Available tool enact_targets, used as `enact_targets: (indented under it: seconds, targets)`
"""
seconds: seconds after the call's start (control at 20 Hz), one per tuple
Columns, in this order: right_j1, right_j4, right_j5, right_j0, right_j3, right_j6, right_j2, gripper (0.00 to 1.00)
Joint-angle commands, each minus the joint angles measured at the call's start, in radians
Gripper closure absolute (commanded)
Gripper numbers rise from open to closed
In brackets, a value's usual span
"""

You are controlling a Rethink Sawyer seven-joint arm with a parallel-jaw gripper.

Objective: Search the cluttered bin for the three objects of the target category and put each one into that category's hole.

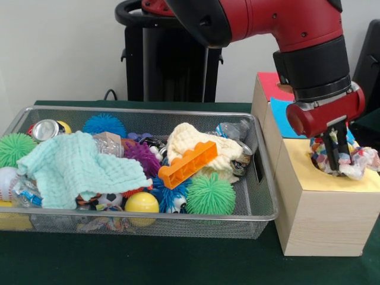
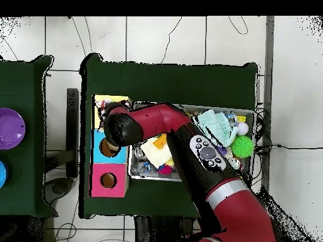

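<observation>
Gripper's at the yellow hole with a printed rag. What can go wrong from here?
1. The multicoloured printed fabric rag bulges over the rim of the round hole in the yellow paper face; on release it may drape on the box top instead of dropping in.
2. The rag may cling to the gripper and lift back out.
3. Remaining rags are visible in the silver wire-mesh bin; more may lie under the mint-green waffle cloth.
</observation>
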Motion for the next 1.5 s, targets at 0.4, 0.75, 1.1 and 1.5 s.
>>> enact_targets:
  seconds: [0.4, 0.75, 1.1, 1.5]
  targets:
    - [0.061, 0.010, 0.330, 0.044, -0.104, -0.020, -0.131, 1.00]
    - [0.072, 0.025, 0.334, 0.019, -0.091, -0.029, -0.087, 1.00]
    - [0.089, 0.035, 0.305, 0.012, -0.073, -0.029, -0.068, 1.00]
    - [0.106, 0.025, 0.236, -0.012, -0.034, -0.032, -0.058, 1.00]
